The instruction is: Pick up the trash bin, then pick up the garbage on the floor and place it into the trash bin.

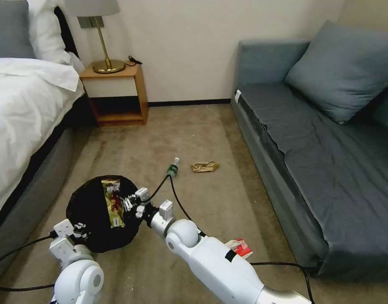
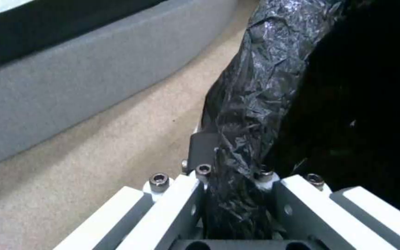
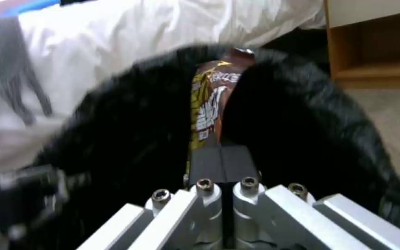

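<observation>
The trash bin with its glossy black liner hangs just above the carpet at the lower left. My left gripper is shut on the bin's near rim, and the crinkled bag sits pinched between its fingers. My right gripper reaches over the bin's opening, shut on the long side edge of the long gold-brown snack wrapper, which lies across the black bag. The wrapper stretches out beyond the closed pads. On the carpet lie the small bottle, the tan paper bag and the red-and-white wrapper.
A bed with a grey frame runs along the left, close to the bin. A wooden nightstand with a brass lamp stands at the back. A grey sofa lines the right. Black cables trail over the carpet between them.
</observation>
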Available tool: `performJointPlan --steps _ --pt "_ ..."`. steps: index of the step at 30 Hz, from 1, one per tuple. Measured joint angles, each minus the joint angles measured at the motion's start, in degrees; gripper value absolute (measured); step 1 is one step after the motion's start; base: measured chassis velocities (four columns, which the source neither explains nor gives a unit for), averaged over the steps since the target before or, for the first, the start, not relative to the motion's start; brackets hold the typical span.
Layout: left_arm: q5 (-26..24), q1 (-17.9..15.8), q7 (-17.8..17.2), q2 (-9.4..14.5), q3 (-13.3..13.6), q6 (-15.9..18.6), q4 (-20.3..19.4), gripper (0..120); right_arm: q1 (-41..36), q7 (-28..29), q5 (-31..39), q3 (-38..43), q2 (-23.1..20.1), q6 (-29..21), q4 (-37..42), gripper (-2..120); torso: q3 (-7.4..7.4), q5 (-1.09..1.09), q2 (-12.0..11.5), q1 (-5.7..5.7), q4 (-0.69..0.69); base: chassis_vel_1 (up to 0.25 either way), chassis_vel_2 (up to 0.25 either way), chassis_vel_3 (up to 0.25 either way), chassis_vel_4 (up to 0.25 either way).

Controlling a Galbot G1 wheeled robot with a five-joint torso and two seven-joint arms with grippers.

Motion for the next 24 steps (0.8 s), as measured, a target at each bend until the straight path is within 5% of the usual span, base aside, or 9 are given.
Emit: performJointPlan --steps 7,24 --pt "0.02 0.46 0.15 0.21 -0.12 -0.35 -0.37 1 -1.12 1.0 -4.1 -0.2 0.58 0.15 -1.13 4 0.0 0.0 0.0 0.0 0.0 0.0 0.0 0.0 0.0" --pt "-0.45 0.7 0.19 1.13 -0.91 -1.28 -0.5 1 -1.76 2.61 -4.16 1.78 -5.29 -1.21 4.82 68 0.0 0.02 0.0 0.0 0.01 0.0 0.0 0.0 0.0"
